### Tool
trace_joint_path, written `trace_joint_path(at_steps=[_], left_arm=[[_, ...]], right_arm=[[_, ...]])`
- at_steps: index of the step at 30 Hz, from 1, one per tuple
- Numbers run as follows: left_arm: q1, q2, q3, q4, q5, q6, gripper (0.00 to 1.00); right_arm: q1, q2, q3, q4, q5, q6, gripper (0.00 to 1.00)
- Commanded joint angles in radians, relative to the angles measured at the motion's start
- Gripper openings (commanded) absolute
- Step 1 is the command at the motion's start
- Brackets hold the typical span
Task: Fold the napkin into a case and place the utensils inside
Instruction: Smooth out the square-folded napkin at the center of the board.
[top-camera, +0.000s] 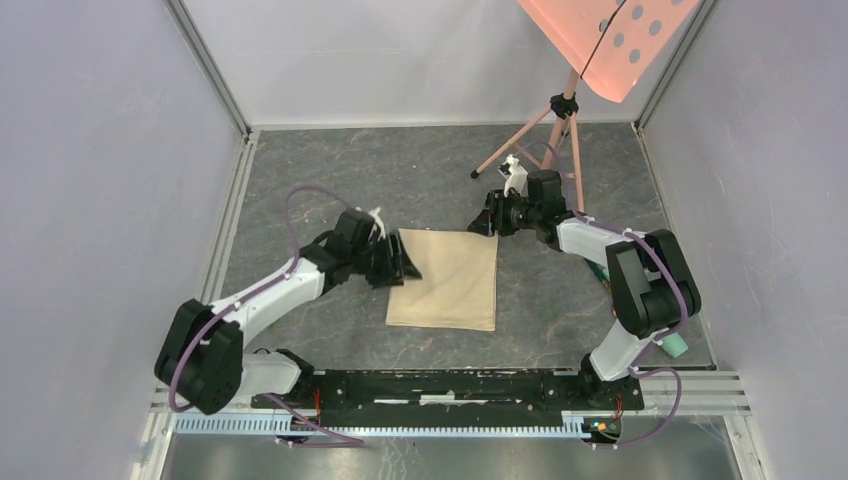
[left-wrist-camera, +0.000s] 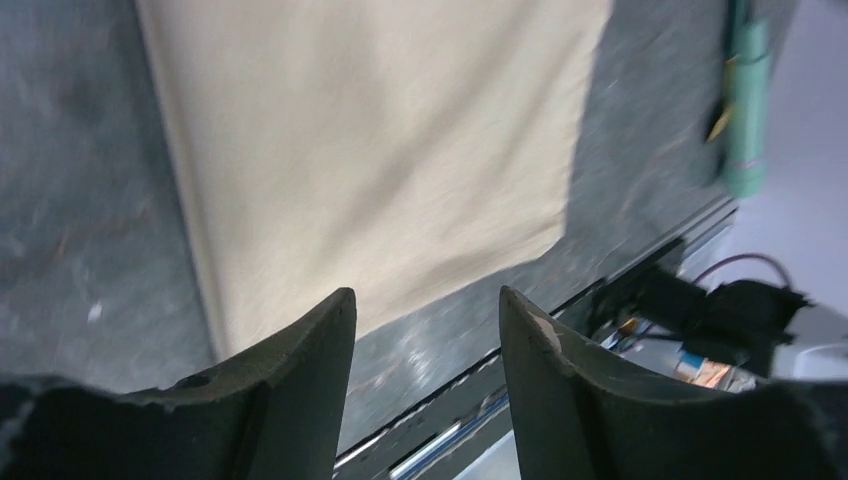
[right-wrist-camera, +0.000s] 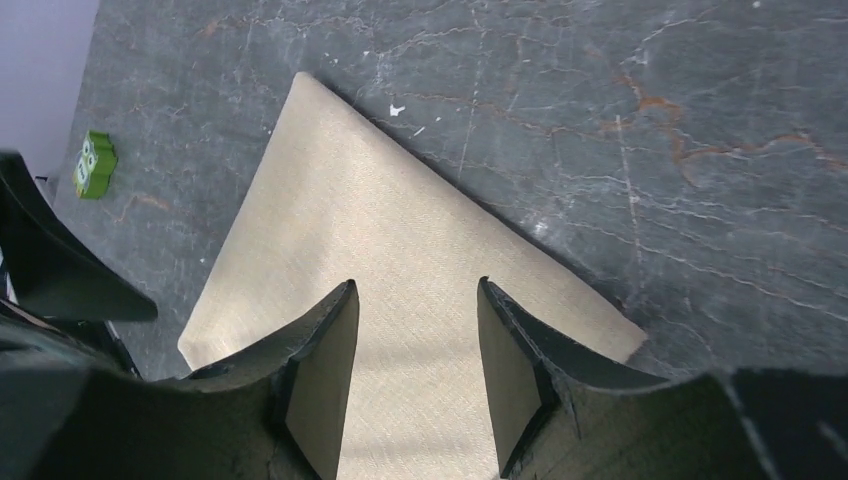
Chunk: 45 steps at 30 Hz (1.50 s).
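Note:
The napkin (top-camera: 445, 280) is a beige cloth lying flat as a rectangle in the middle of the table. My left gripper (top-camera: 405, 265) hovers at its left edge, tilted. In the left wrist view its jaws (left-wrist-camera: 425, 295) are open and empty, with the napkin (left-wrist-camera: 380, 150) ahead of them. My right gripper (top-camera: 483, 225) is at the cloth's far right corner. The right wrist view shows it open (right-wrist-camera: 415, 295) just above the napkin (right-wrist-camera: 400, 230), holding nothing. A slim gold tip (left-wrist-camera: 722, 120), possibly one of the utensils, shows blurred beside a mint-green cylinder (left-wrist-camera: 745, 110).
The mint-green cylinder (top-camera: 675, 345) lies by the right arm's base. A small green frog toy (right-wrist-camera: 96, 165) sits on the table past the napkin's left side. A pink tripod (top-camera: 560, 130) with an orange panel (top-camera: 610, 40) stands at the back right. Walls enclose the table.

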Motion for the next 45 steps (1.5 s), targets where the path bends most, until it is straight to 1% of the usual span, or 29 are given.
trace_joint_path(at_steps=[1,5,9,11,13,16,18,21,23,25,27,29,32,35,37,41,45], left_arm=[[0.038,0.136,0.178,0.037,-0.04,-0.016,0.62],[0.105,0.324,0.269,0.136,-0.037,-0.035,0.62],[0.155,0.505,0.365,0.188,-0.043,-0.027,0.62],[0.179,0.572,0.389,0.185,-0.066,-0.025,0.62],[0.208,0.604,0.37,0.2,-0.071,-0.039,0.61],[0.23,0.578,0.308,0.203,-0.125,-0.032,0.61],[0.23,0.554,0.295,0.175,-0.13,-0.013,0.61],[0.229,0.48,0.28,0.155,-0.095,0.003,0.61],[0.226,0.422,0.275,0.139,-0.065,0.013,0.62],[0.222,0.379,0.281,0.126,0.011,0.021,0.64],[0.213,0.348,0.283,0.109,0.083,0.025,0.66],[0.2,0.312,0.254,0.096,0.114,0.028,0.67],[0.183,0.261,0.178,0.107,0.15,0.022,0.68],[0.166,0.234,0.1,0.124,0.171,0.029,0.7],[0.145,0.223,0.053,0.14,0.174,0.047,0.7],[0.132,0.213,-0.047,0.151,0.147,0.045,0.7],[0.104,0.152,-0.119,0.152,0.114,0.039,0.71]], right_arm=[[0.01,0.036,0.012,0.048,0.005,0.038,0.52],[0.006,0.086,0.016,0.054,0.011,0.023,0.5],[-0.011,0.12,-0.005,0.053,0.033,-0.005,0.48],[-0.023,0.135,-0.018,0.061,0.035,-0.015,0.47],[-0.031,0.152,-0.02,0.053,0.047,-0.036,0.47],[-0.032,0.161,0.0,-0.011,0.113,-0.086,0.47],[-0.033,0.15,0.011,-0.03,0.114,-0.094,0.48],[-0.016,0.109,0.039,-0.069,0.104,-0.095,0.49],[0.009,0.059,0.058,-0.117,0.128,-0.108,0.5],[0.038,0.013,0.064,-0.155,0.156,-0.108,0.53],[0.075,-0.025,0.049,-0.156,0.153,-0.098,0.55],[0.109,-0.056,0.011,-0.147,0.128,-0.072,0.56],[0.139,-0.097,-0.081,-0.058,0.075,-0.006,0.57],[0.142,-0.1,-0.178,0.05,0.016,0.054,0.56],[0.142,-0.073,-0.195,0.044,0.015,0.039,0.54],[0.131,-0.053,-0.212,-0.023,0.08,-0.027,0.53],[0.129,-0.064,-0.168,-0.151,0.212,-0.129,0.53]])
